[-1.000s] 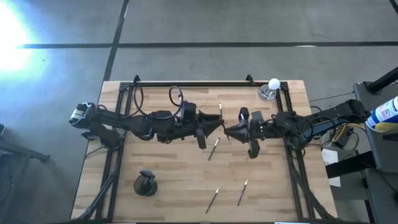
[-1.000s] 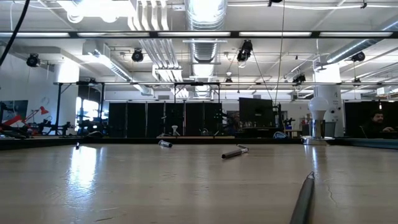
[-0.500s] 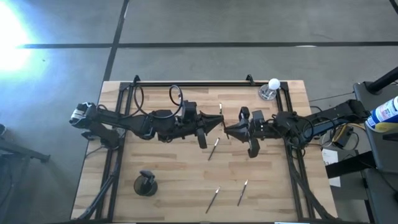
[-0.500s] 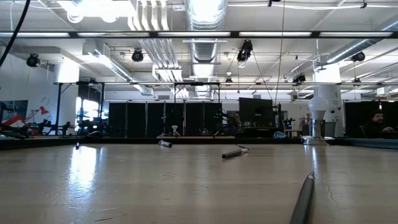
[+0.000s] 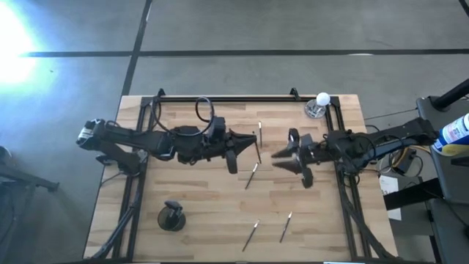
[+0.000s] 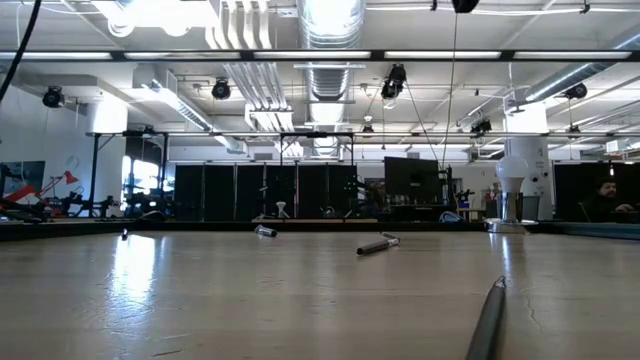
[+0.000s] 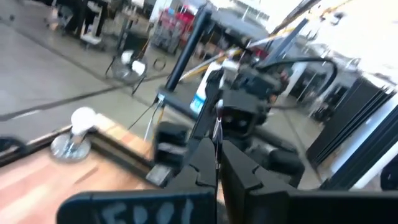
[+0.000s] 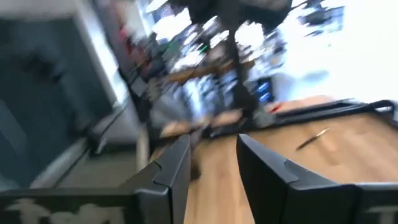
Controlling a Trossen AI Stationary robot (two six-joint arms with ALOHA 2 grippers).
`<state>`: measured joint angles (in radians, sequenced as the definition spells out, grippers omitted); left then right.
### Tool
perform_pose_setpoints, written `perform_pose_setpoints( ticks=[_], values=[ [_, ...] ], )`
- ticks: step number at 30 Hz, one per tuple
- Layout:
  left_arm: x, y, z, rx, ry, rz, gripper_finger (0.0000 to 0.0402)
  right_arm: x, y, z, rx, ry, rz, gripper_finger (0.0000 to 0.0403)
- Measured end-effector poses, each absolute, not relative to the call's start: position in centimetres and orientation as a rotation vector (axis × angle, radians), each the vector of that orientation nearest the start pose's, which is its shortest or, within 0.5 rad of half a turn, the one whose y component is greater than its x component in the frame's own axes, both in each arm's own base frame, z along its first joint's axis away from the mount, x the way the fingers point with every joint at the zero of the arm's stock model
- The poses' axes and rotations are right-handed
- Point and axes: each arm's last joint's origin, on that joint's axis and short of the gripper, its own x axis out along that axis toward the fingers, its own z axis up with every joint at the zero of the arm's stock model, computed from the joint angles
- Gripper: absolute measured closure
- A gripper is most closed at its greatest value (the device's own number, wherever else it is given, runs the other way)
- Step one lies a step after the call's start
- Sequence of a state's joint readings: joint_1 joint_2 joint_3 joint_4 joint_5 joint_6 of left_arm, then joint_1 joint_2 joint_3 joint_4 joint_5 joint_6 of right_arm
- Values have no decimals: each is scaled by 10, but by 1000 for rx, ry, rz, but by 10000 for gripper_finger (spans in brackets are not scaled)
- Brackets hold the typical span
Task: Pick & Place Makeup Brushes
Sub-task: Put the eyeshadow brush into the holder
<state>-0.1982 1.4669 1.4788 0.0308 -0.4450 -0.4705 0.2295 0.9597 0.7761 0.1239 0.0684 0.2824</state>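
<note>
Wooden table [image 5: 198, 213] carries three loose brushes [image 5: 251, 176] at 6 o'clock of the grippers. Left gripper [image 5: 253, 144] is clamped on one brush [image 5: 258, 143]. Right gripper [image 5: 277, 155], fingers apart and empty, has backed off toward 3 o'clock; the handover appears complete.

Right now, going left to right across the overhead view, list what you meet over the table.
cup → left gripper, shut on a brush → right gripper, open → white ball. The loose brushes overlap these, so they are left out.
</note>
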Motion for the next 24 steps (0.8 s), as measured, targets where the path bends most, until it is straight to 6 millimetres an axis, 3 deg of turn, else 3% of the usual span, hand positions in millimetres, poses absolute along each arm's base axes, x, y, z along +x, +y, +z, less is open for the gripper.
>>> perform_pose_setpoints(
  ticks=[4,10,16,24],
  values=[
    [316,-51,429,-485,17,262,401,202,49,318,215,237,282,299],
    [308,-53,419,-469,206,302,401,199,51,310,147,321,358,386],
    [305,-63,417,-461,235,266,401,205,49,312,128,222,273,395],
    [303,-72,418,-445,239,240,401,206,47,294,155,113,237,395]
  ],
)
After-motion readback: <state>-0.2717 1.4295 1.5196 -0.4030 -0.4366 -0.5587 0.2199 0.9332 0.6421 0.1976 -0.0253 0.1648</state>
